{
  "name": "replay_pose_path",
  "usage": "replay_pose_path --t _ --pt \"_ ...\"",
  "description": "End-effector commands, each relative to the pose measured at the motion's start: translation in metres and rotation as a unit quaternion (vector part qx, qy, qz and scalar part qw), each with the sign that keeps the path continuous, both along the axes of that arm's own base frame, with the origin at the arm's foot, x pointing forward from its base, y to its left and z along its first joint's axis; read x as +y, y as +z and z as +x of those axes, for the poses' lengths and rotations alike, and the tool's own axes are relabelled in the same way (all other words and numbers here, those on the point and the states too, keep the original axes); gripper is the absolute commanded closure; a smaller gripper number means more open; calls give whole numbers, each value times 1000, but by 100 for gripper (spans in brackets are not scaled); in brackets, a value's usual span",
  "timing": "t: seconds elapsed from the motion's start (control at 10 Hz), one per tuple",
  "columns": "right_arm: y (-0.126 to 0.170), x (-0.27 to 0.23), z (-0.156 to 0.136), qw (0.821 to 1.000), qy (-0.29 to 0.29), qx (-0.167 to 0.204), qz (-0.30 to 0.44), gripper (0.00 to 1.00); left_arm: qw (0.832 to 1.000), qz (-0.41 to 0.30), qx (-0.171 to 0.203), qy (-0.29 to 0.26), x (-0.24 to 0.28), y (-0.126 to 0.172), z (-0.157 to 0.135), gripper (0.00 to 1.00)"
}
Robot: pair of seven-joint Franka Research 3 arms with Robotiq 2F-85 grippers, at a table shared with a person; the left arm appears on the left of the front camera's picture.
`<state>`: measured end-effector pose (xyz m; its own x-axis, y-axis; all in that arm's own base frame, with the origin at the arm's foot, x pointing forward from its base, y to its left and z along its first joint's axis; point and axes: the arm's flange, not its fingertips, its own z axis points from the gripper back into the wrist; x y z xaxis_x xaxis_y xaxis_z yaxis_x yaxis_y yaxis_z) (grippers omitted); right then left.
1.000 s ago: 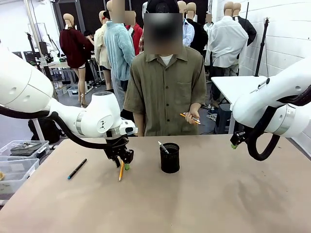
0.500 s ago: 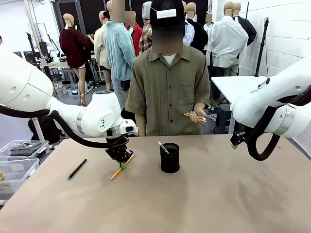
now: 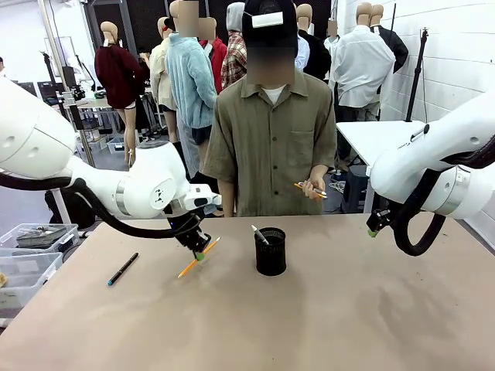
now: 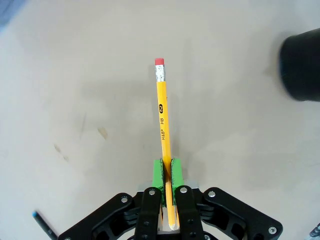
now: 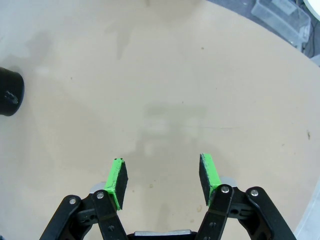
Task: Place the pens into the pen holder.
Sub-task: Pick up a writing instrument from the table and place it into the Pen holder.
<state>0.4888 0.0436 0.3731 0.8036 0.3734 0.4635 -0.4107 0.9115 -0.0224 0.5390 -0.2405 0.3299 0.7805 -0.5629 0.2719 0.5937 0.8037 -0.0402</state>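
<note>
Left gripper was shut tight on a yellow-orange HB pencil, green pads pinching the shaft from both sides. The red eraser end pointed away from the wrist and the sharpened tip sat back between the fingers. In the front view the pencil hung tilted, just left of the black mesh pen holder, with its upper end toward the holder. Could not tell whether its lower end touched the worktop. The holder stood upright near the worktop's middle, with a whitish dark-tipped pen leaning inside it and its top poking out over the rim on the left. A black pen with a blue end lay flat on the worktop, well left of the holder and apart from the left gripper. Right gripper was open, fingers spread wide with nothing between them, above bare worktop well to the right of the holder. A person stood behind the holder at the far side. One hand was raised, gripping an orange pencil plus another thin stick too small to make out. Clear plastic bins sat far left of the holder, off the worktop's edge.
</note>
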Motion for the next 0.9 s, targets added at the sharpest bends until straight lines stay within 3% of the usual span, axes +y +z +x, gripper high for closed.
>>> replay_pose_path --t 0.0,0.4,0.8 --pt "-2 -3 -1 1000 6 -2 9 27 990 -95 -40 -94 22 7 -14 100" --pt "-2 -3 -1 1000 6 -2 9 27 945 -203 -146 -208 14 19 -12 100" --pt "-2 -3 -1 1000 6 -2 9 27 896 -307 -185 -260 33 22 -18 100"
